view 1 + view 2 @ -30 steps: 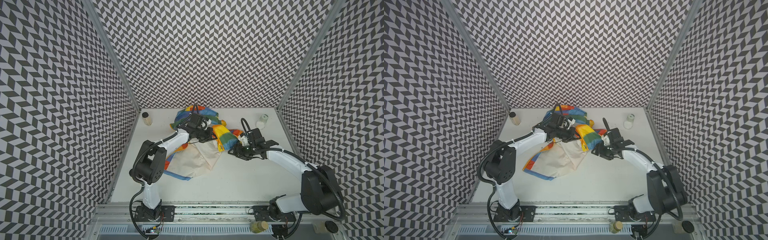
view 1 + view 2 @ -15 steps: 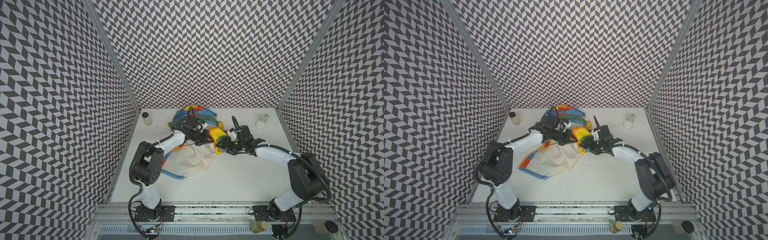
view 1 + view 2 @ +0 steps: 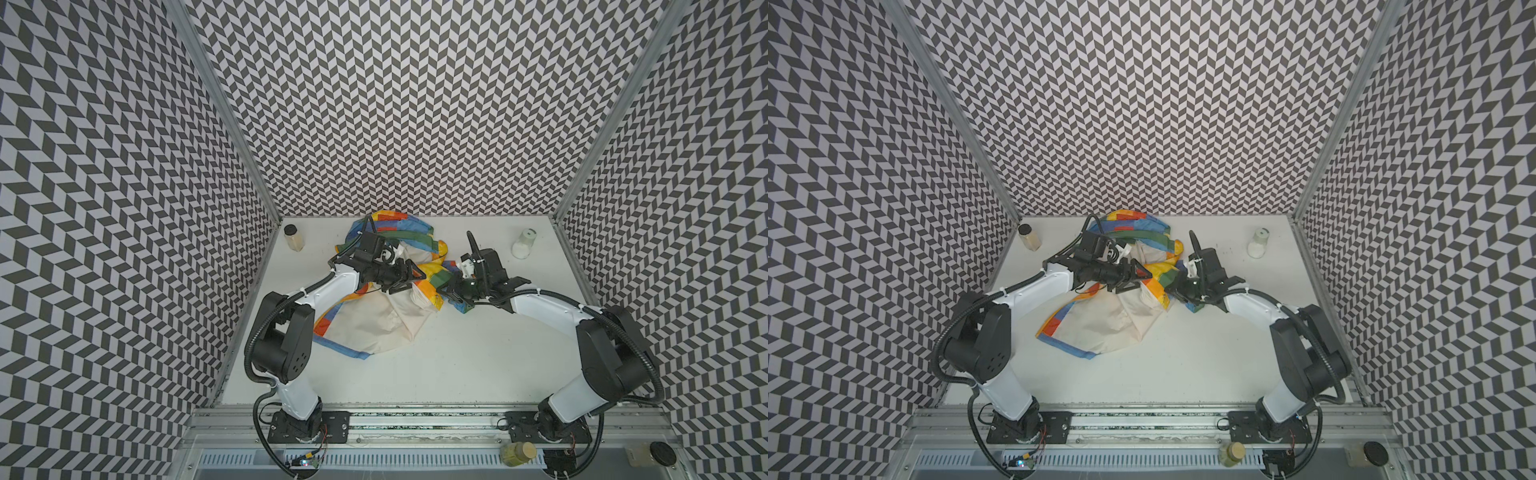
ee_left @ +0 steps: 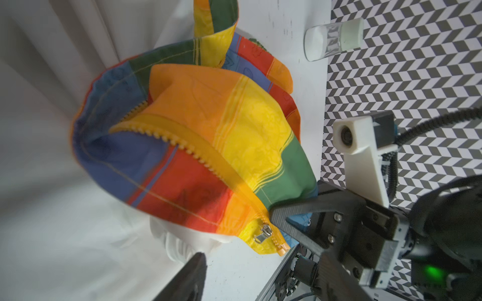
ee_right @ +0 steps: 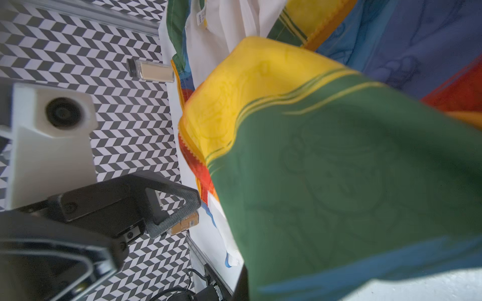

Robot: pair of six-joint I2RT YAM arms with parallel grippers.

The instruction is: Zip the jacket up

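My right gripper point(image 4: 275, 215) is clenched on the bottom corner of the small, thin rainbow-striped jacket point(image 3: 374, 328), pinching green and yellow cloth just beside the little silver zipper pull point(image 4: 263, 233). From those tips the orange-yellow toothed zipper strip point(image 4: 198, 153) runs away across a raised striped fold, which bunches between my two grippers. My left gripper point(image 3: 415, 277) stands released, nothing between its fingers, over the cream-white lining spread on the white table point(image 3: 478, 365).
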